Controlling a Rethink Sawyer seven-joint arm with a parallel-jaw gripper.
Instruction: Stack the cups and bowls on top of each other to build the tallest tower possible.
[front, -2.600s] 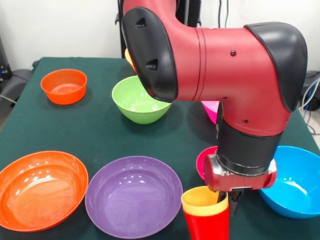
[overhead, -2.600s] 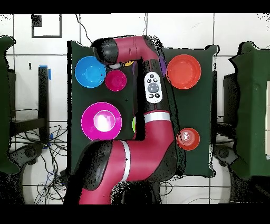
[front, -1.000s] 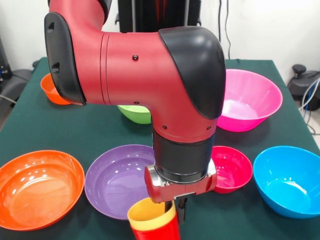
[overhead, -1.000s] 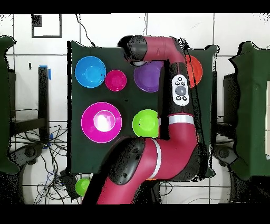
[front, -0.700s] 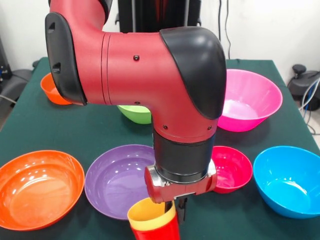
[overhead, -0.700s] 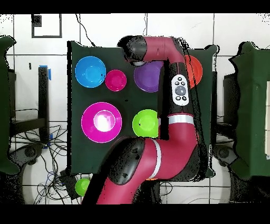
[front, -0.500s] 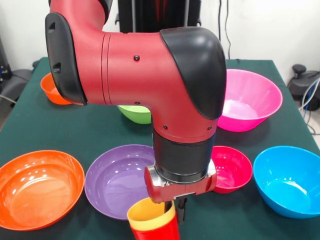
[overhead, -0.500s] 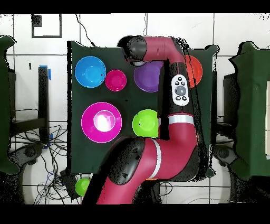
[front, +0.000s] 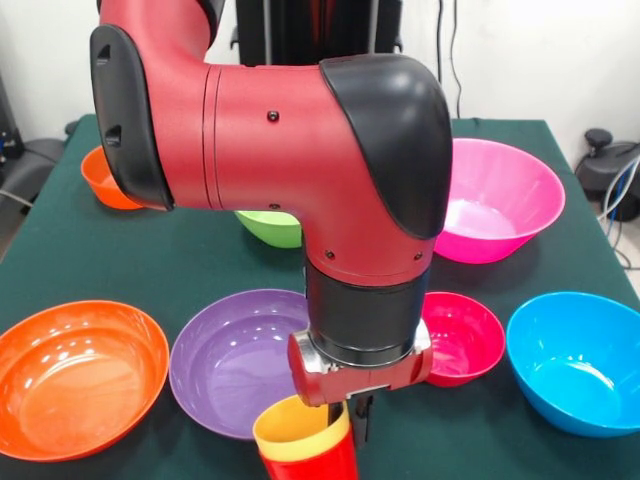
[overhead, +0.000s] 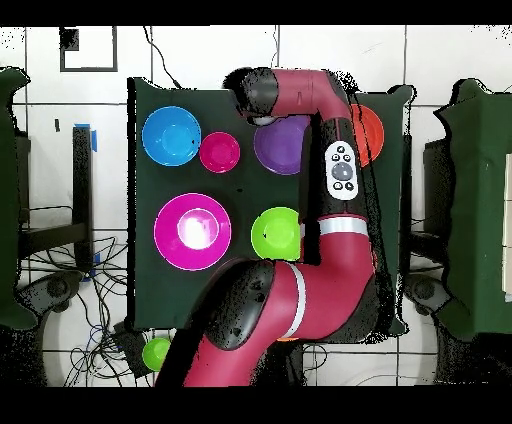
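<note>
A yellow cup (front: 288, 424) sits nested in a red cup (front: 312, 466) at the table's near edge, just in front of the purple bowl (front: 235, 360). My gripper (front: 350, 420) is shut on the cups' right wall, with one dark finger (front: 360, 418) outside it. The big orange bowl (front: 75, 375) lies to the left, the crimson-pink bowl (front: 465, 338) and blue bowl (front: 575, 360) to the right. Farther back are the magenta bowl (front: 497, 200), the green bowl (front: 268, 228) and a small orange bowl (front: 100, 180). In the overhead view the arm's wrist (overhead: 255, 93) hides the gripper and cups.
The arm's thick red links (front: 300, 150) hang over the middle of the table and cover part of the green bowl. In the overhead view the blue bowl (overhead: 171, 135), crimson-pink bowl (overhead: 219, 151) and purple bowl (overhead: 283, 145) form a row along the green cloth's (overhead: 145, 190) top edge.
Since 2.6 s ago the arm has carried the nested cups leftward in the front view, from before the crimson-pink bowl to before the purple bowl. Over the last second it has held still.
</note>
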